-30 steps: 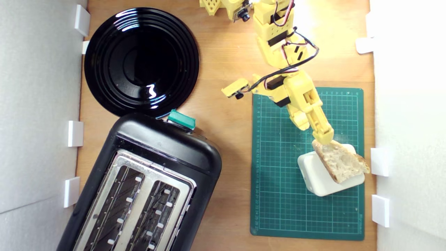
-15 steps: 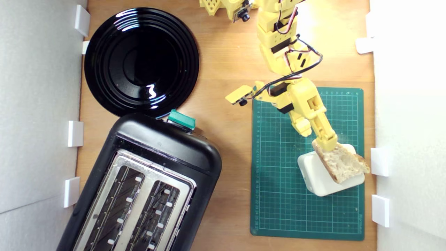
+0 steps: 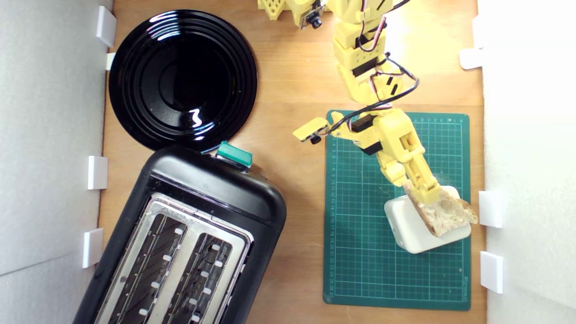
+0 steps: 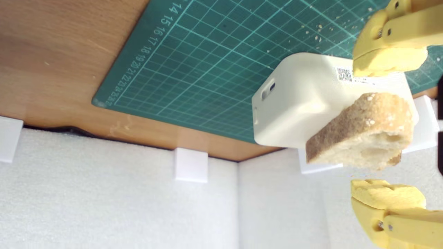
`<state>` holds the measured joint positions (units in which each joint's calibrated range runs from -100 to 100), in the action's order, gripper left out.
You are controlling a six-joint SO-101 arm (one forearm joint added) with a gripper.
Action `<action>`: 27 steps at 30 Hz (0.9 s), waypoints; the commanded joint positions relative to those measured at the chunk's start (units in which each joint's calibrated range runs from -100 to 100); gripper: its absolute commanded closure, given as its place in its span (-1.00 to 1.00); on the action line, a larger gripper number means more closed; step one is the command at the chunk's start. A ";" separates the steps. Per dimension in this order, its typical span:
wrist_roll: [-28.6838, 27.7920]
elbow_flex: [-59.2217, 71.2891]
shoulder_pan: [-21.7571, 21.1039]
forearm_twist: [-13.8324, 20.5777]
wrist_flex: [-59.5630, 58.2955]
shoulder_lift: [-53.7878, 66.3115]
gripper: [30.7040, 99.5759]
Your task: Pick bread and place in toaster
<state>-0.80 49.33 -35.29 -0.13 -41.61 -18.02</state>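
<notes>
end effector point(image 4: 387, 131) open, fingers apart

Yellow hand point(image 4: 387, 129), teal gridded mat point(image 3: 360, 252), cream-white block point(image 3: 407, 227), pale brown-crusted bread point(image 3: 450, 213), glossy black plate point(image 3: 182, 78).

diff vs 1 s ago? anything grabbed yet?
The gripper has slid forward over the near end of the bread, jaws open either side of it in the wrist view. Nothing is gripped yet. The bread still rests on the white block, unmoved; toaster, plate and mat are unchanged.
</notes>
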 commanded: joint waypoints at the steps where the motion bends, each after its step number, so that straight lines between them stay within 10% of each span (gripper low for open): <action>1: 0.46 -3.71 -0.25 0.31 -1.99 -0.70 -0.81; 27: 1.61 -9.25 -2.43 0.41 -1.99 -4.94 -0.81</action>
<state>0.39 43.13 -36.29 -0.13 -41.61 -23.81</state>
